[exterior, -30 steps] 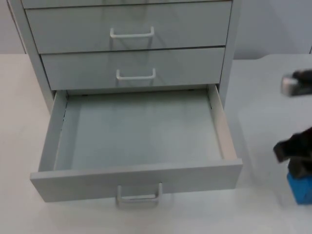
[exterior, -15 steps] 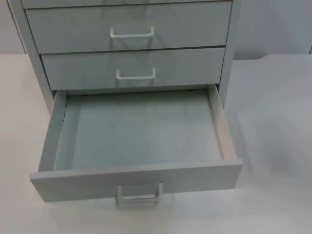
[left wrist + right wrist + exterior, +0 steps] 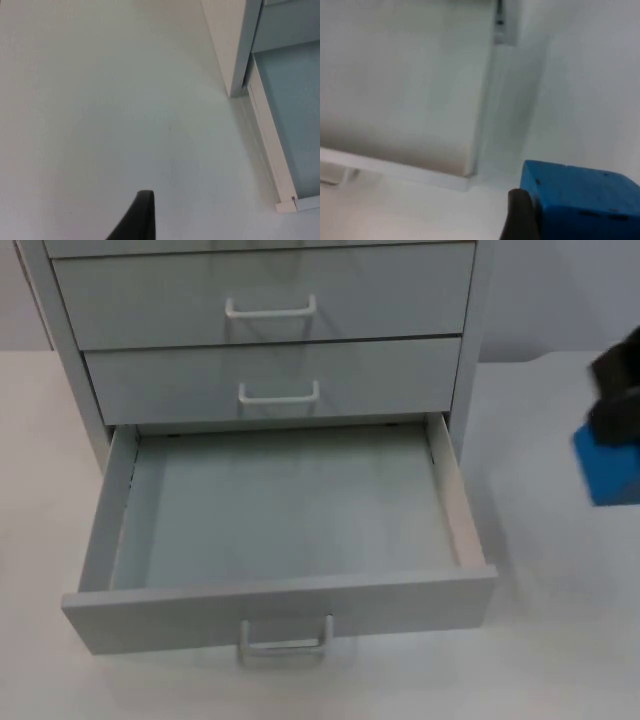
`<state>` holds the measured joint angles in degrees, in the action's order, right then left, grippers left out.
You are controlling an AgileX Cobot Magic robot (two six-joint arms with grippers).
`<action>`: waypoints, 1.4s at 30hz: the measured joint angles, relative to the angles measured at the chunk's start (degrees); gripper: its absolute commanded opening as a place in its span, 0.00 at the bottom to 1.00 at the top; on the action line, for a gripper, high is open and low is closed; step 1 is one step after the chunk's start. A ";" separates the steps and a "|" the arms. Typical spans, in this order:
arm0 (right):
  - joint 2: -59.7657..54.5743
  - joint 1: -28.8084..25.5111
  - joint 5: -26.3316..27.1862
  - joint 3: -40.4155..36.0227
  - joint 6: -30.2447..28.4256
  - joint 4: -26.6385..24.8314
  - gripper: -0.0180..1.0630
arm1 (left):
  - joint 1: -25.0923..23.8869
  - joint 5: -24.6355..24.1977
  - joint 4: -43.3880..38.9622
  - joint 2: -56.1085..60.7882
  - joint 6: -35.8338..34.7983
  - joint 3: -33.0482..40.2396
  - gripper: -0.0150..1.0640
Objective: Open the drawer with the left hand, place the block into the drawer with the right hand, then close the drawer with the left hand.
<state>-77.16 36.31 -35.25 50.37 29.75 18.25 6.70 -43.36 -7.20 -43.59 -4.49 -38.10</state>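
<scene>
With the bottom drawer [image 3: 280, 510] pulled open, the right gripper [image 3: 618, 390] at three o'clock of it is clamped on the blue block [image 3: 608, 465], held clear above the table [image 3: 545, 640]; the left gripper is open.

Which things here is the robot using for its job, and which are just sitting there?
For the job:
- blue block, held up by the right tool beside the cabinet
- open bottom drawer, nothing in it yet
- left tool, waiting over the table left of the cabinet

Just there:
- two shut upper drawers
- white table
</scene>
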 measured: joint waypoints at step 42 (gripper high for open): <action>-44.01 11.81 13.10 23.44 36.42 33.66 0.31 | 0.00 0.21 0.15 0.00 0.00 0.63 0.99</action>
<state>-121.18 48.12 -22.15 73.80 66.18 51.91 6.70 -43.15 -7.05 -43.59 -4.49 -37.47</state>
